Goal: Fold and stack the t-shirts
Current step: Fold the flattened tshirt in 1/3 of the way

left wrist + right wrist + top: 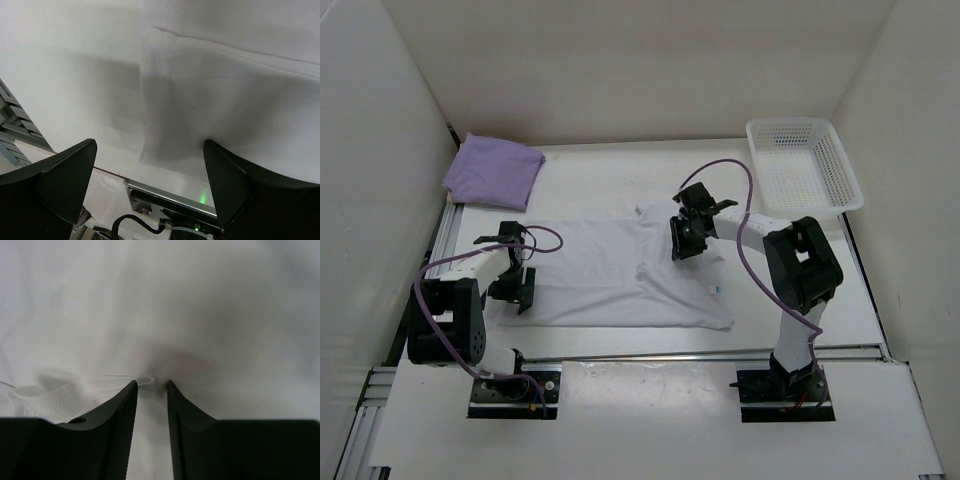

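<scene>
- Both arm bases are seen bolted at the bottom of the top view, on the near edge of the table (650, 400).
- Left gripper (517, 290) is located at lower left, over the left end of the white t-shirt (600, 275).
- In the left wrist view its fingers (65, 177) are spread wide apart. A hem corner of the white cloth is seen between them, and the right-hand finger is just touching the cloth edge. Nothing is gripped.
- The white t-shirt is laid out flat across the middle of the table, running from the left gripper to right of centre. Its body is partly doubled over.
- A small blue label (717, 290) is seen on the shirt's lower right part.
- Right gripper (685, 240) is set down on the shirt's upper right area, centre of frame.
- In the right wrist view its fingers are drawn nearly together, with a small raised fold of white cloth at the tips. Wrinkles are seen radiating from that spot.
- The lavender t-shirt (492, 172) is folded and parked at upper left, close to the white one.
- A white perforated basket (840, 165) is placed at the upper right corner, tilted slightly.
</scene>
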Robot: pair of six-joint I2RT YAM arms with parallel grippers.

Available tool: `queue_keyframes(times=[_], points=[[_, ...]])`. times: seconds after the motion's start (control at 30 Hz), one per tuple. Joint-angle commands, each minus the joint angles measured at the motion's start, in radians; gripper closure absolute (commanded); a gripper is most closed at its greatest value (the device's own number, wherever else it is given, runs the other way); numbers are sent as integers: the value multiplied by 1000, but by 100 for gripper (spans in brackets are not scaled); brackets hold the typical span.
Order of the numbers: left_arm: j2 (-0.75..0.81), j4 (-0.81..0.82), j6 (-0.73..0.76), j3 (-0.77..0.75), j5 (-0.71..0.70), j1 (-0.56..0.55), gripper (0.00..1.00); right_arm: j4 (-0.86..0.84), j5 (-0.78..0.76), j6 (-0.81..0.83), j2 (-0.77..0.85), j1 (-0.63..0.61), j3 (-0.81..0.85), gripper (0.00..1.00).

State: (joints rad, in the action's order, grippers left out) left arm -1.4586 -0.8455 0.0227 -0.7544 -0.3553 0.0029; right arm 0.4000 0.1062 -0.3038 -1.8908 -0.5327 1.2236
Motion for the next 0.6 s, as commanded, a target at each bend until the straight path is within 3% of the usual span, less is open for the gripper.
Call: queue_keyframes(times=[0.0,0.2,0.33,0.37,0.57], points=[[-54,108,-23,59,6,12,1,-24,1,14,-25,-23,36,69],[-54,108,-23,69,6,12,1,-14,-60,5,10,-23,-9,90],[-54,108,-23,69,6,22,1,-13,-94,-14,64,-13,-32,90],[-65,108,-23,69,6,22,1,-13,-103,-14,85,-13,-44,85],[-65,108,-23,69,6,22,1,-23,-72,-24,99,-3,-62,77]])
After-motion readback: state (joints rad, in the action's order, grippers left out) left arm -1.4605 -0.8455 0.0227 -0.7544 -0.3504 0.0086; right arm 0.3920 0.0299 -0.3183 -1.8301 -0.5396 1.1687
